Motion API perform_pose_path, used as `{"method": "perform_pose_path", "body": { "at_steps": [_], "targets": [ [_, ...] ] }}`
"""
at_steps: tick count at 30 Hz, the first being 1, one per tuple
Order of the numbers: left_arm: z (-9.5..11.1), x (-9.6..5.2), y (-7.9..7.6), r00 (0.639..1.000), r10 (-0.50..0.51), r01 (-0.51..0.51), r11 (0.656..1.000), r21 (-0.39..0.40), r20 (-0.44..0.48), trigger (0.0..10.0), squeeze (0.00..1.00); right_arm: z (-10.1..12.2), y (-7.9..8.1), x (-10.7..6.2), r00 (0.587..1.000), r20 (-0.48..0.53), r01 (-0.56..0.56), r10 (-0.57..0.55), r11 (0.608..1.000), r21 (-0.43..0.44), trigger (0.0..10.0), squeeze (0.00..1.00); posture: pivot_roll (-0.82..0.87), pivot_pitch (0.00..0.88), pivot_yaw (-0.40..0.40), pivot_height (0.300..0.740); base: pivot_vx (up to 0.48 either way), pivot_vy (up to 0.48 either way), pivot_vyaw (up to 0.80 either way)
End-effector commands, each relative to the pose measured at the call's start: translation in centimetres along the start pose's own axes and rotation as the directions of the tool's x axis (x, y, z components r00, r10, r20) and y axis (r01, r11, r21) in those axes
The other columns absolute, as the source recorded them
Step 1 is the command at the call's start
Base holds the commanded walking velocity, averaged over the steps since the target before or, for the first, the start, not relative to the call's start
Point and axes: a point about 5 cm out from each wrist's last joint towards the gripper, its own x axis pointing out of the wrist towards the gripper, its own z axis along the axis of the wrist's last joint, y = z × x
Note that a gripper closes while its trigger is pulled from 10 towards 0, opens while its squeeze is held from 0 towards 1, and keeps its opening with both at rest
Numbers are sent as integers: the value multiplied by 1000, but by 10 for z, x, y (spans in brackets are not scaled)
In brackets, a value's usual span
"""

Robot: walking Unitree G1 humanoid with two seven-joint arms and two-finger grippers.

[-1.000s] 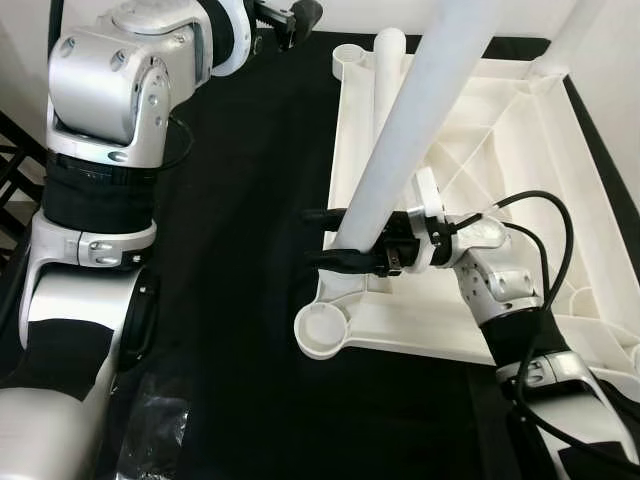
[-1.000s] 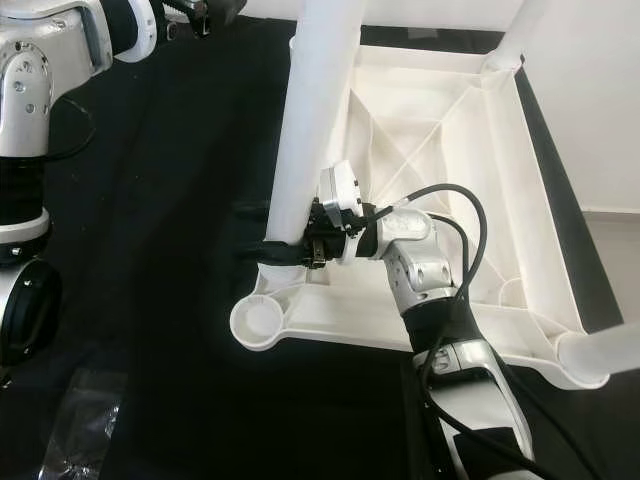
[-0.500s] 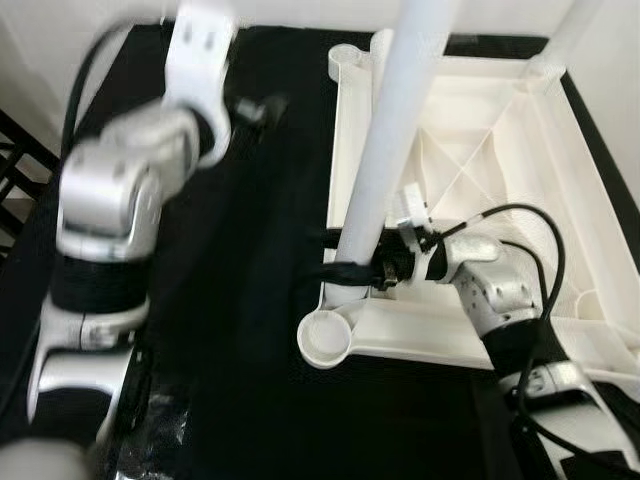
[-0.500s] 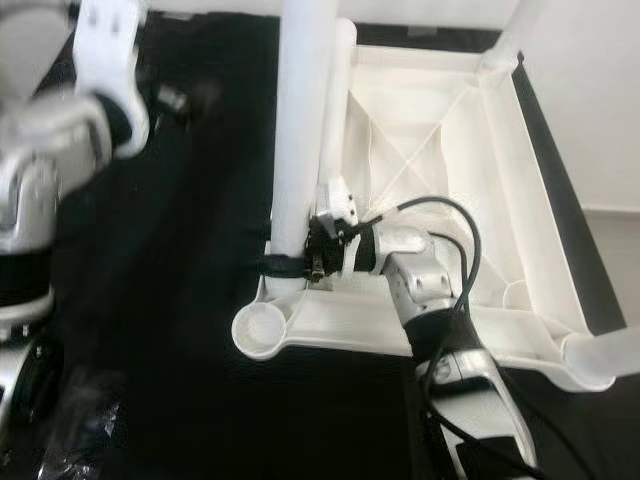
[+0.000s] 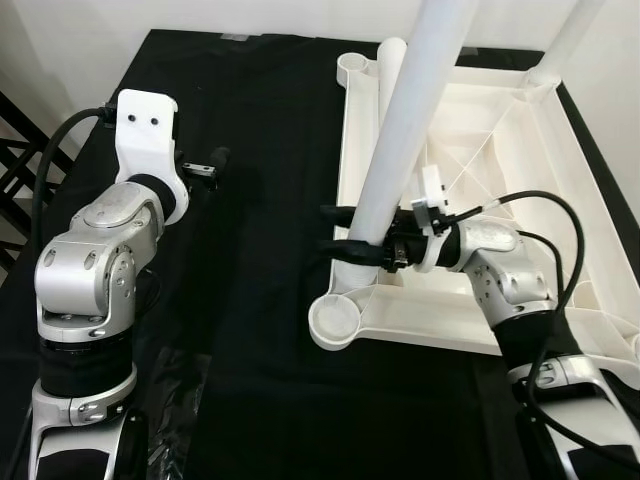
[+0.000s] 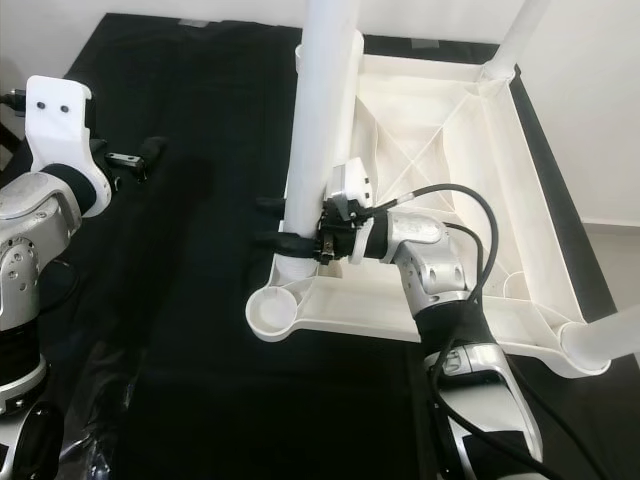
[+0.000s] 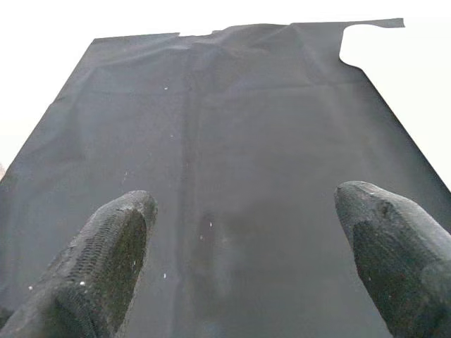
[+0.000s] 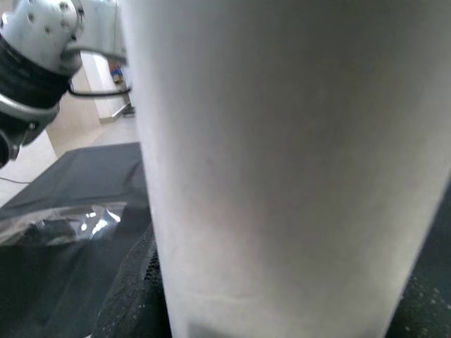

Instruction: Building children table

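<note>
Fingers of the right gripper (image 5: 335,232) clench the white table leg (image 5: 405,120) at 6 o'clock above the upturned tabletop (image 5: 520,190)'s corner socket (image 5: 334,322); keep it plumb while seating it, left gripper (image 5: 205,162) released at 9 o'clock.

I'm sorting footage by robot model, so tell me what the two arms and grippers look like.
Both arms are silver metal with rounded joint housings and black bands between segments. The left arm ends in a white block with two dark holes. The right arm carries looping black cables. Each gripper has two long black textured fingers.
</note>
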Motion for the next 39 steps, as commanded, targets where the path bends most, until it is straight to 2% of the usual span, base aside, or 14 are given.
{"method": "perform_pose_path", "body": {
  "at_steps": [1,2,3,4,6,7,9,15,18,21,27,32,35,39],
  "targets": [
    [-21,-15,6,1000,16,-16,999,-43,-18,10000,0,18,6,7,990,66,-124,123,992,13,10000,0,93,199,-41,740,0,0,0],
    [-21,-15,6,1000,16,-16,999,-43,-18,10000,0,18,6,7,990,66,-124,123,992,13,10000,0,93,199,-41,740,0,0,0],
    [-36,-23,8,998,23,-25,998,-50,-57,10000,0,19,12,8,980,62,-192,189,981,32,10000,0,91,194,-43,740,0,0,0],
    [-36,-23,8,998,23,-25,998,-50,-57,10000,0,19,12,8,980,62,-192,189,981,32,10000,0,91,194,-43,740,0,0,0],
    [-63,-39,10,991,36,-42,998,-45,-131,10000,0,9,25,8,959,14,-283,282,957,66,10000,0,92,194,-41,740,0,0,0],
    [-69,-44,10,988,39,-46,998,-45,-147,10000,0,5,28,8,955,0,-296,297,952,73,10000,0,92,194,-41,740,0,0,0],
    [-69,-44,10,988,39,-46,998,-45,-147,10000,0,5,28,8,955,0,-296,297,952,73,10000,0,92,194,-41,740,0,0,0],
    [-106,-76,-7,980,-17,5,998,-58,-196,10000,0,-5,34,9,955,4,-294,296,947,125,10000,0,98,206,-35,740,0,0,0],
    [-108,-78,-8,981,-18,8,999,-53,-194,10000,0,-5,36,10,953,5,-302,304,944,133,10000,0,98,206,-35,740,0,0,0],
    [-115,-88,-9,980,-21,7,997,-75,-197,10000,0,-15,50,10,923,-16,-375,385,907,189,10000,0,106,218,-35,740,0,0,0],
    [-116,-92,-9,980,-25,6,995,-98,-198,10000,0,-23,53,7,913,-38,-389,407,894,223,10000,0,110,221,-35,740,0,0,0],
    [-115,-96,-9,981,-35,16,995,-97,-193,10000,0,-33,47,0,922,-77,-350,380,901,257,10000,0,120,237,-32,740,0,0,0],
    [-115,-100,-10,981,-50,33,995,-90,-187,10000,0,-39,34,-7,939,-110,-288,325,921,263,10000,0,125,252,-30,740,0,0,0],
    [-115,-102,-11,982,-57,43,996,-80,-182,10000,0,-29,26,-10,955,-52,-264,291,919,292,10000,0,128,264,-23,740,0,0,0]
  ]
}}
